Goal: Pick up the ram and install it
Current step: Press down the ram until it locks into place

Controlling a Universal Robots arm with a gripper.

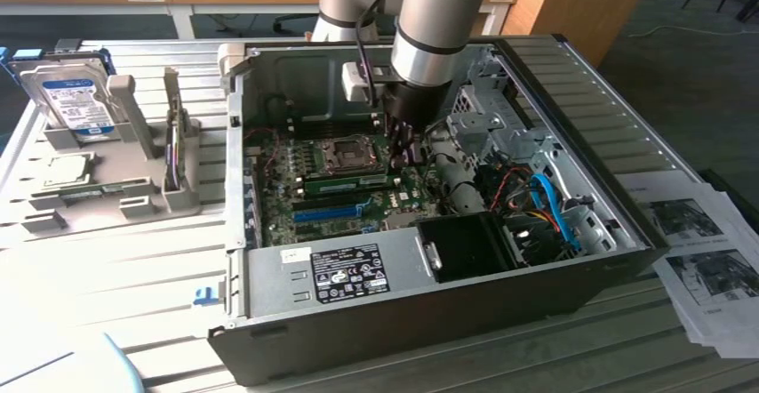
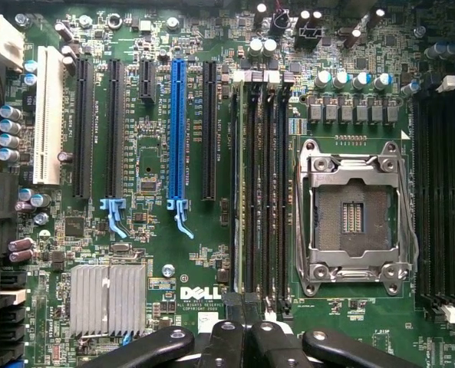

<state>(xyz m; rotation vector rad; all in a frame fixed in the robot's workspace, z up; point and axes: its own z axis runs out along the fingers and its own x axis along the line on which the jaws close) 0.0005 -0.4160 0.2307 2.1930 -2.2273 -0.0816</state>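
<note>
Looking across the slatted bench (image 1: 119,277), I see an open computer case (image 1: 415,295) taking up the middle of the exterior view. The robot arm (image 1: 433,28) reaches down into it from twelve o'clock. Close by at nine o'clock of the case stands a grey holder (image 1: 131,135) with a hard drive (image 1: 74,100) propped in it, and printed sheets (image 1: 706,260) lie at three o'clock.

Inside the case the green motherboard (image 1: 297,215) lies flat, with the long blue slot (image 1: 326,212) toward six o'clock. The empty processor socket (image 1: 347,151) sits above it.

The ram (image 1: 350,180) lies low on the board just at six o'clock of that socket, level with the memory slots. The wrist view shows it edge-on (image 2: 241,192), between the blue slot (image 2: 177,130) and the socket (image 2: 354,211).

The end effector (image 1: 403,151) is at the ram's three o'clock end, so the stick runs off toward nine o'clock. Its tips (image 2: 242,310) look pressed together right at the ram's end. I cannot tell whether they pinch it.
</note>
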